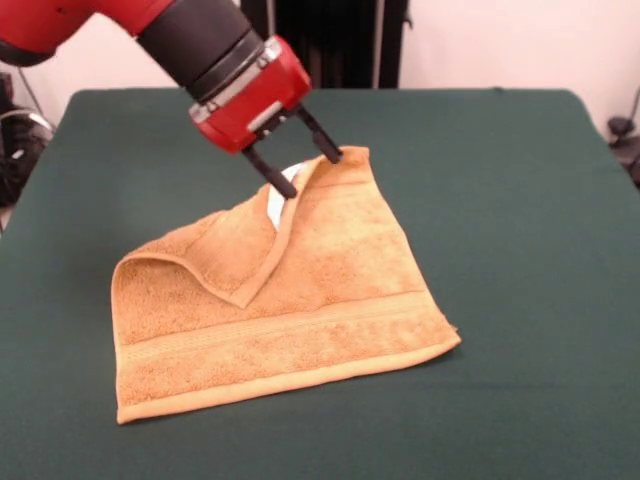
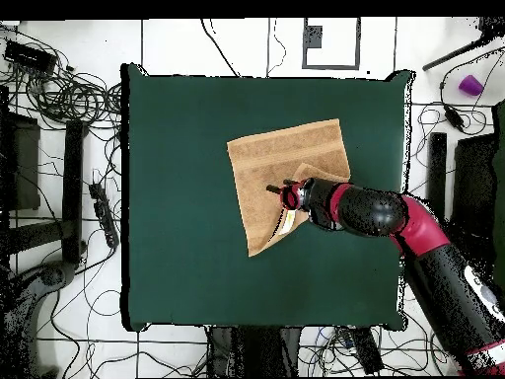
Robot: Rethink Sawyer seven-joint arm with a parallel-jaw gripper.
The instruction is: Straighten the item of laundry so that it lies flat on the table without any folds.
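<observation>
1. Front view: my gripper [image 1: 308, 172] comes down at a slant from the upper left, its two black fingers [image 1: 322, 137] open near the far corner of the towel [image 1: 300, 320].
2. The towel lies on the green table [image 1: 520, 200], a little left of centre; its near edge with the woven band rests flat.
3. A flap from the left side is folded over onto the middle, so the cloth is not flat.
4. A small white label [image 1: 277, 205] shows just under my fingers, at the folded edge.
5. Overhead, my gripper [image 2: 282, 193] sits over the towel [image 2: 286, 153], and the arm [image 2: 395, 222] reaches in from the table's right edge.
</observation>
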